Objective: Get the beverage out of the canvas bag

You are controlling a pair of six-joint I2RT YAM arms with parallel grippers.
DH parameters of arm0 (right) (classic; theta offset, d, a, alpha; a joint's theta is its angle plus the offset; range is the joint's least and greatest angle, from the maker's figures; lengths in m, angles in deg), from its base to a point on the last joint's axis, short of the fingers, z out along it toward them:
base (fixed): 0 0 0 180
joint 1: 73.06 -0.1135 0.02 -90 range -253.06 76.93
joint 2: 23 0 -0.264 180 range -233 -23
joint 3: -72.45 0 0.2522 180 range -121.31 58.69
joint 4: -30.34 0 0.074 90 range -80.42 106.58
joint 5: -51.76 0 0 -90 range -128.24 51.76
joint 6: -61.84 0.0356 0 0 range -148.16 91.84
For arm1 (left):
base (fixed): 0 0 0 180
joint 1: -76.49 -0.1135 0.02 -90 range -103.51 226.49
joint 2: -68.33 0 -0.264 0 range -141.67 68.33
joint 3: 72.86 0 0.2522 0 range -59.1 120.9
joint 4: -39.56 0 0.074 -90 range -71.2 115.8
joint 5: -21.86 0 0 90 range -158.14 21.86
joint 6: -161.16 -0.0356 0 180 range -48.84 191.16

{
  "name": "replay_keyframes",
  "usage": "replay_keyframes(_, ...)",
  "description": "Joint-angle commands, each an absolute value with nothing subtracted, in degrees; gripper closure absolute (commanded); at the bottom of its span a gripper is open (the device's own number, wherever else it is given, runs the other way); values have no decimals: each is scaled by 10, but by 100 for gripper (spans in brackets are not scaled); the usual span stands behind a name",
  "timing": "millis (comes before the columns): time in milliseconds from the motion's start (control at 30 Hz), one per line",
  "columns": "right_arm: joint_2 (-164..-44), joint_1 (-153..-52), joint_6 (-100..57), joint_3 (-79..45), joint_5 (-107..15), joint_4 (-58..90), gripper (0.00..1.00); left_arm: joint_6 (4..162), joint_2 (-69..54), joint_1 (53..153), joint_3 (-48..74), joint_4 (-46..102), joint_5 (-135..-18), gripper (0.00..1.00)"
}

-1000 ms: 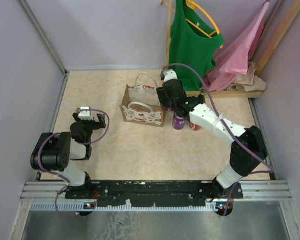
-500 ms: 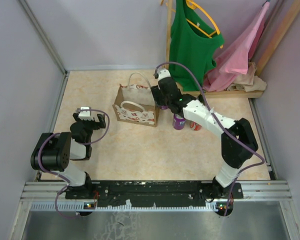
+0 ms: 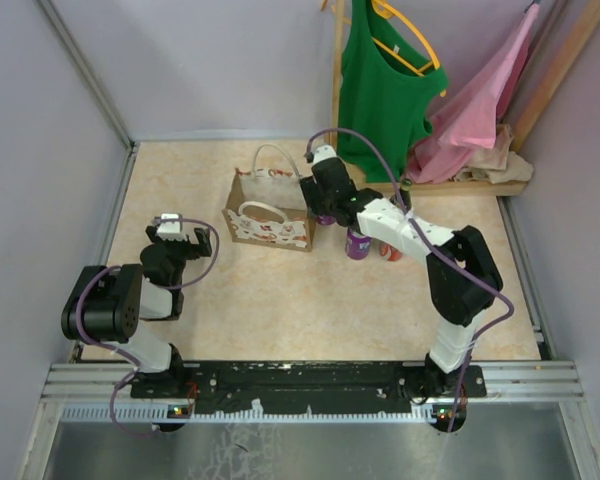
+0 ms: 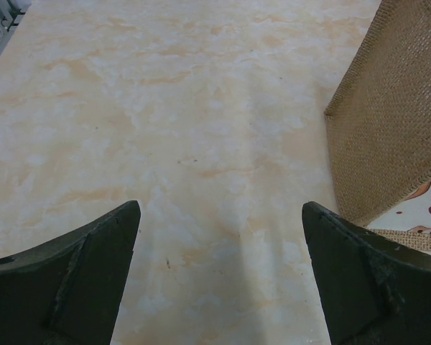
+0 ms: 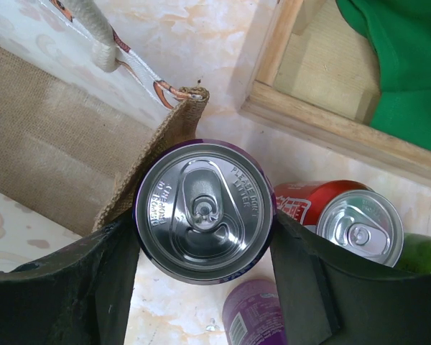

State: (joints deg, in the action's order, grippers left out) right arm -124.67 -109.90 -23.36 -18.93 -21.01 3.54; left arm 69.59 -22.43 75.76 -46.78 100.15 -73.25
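looks like mid set-down: right jaws grip the purple can (image 5: 205,208) right over the canvas bag (image 5: 50,165)'s corner, left jaws gape empty, next it needs letting go.

Bright even light, soft shadows, mild sheen on the purple can (image 5: 205,208).

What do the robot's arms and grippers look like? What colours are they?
The left arm and right arm are both made of chunky black joints with white shell sections, and a thin purple cable loops along each. The left gripper and right gripper each have two flat, dark, wedge-shaped fingers.
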Motion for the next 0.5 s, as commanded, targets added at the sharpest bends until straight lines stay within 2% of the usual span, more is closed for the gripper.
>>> replay_keyframes(0,-1232,-1094,-217,-192,-211,104,100,691,-229,759,-462,1009,-731,0)
replay_keyframes(467,-1203,-1094,-188,-92,-198,148,100,691,-229,759,-462,1009,-731,0)
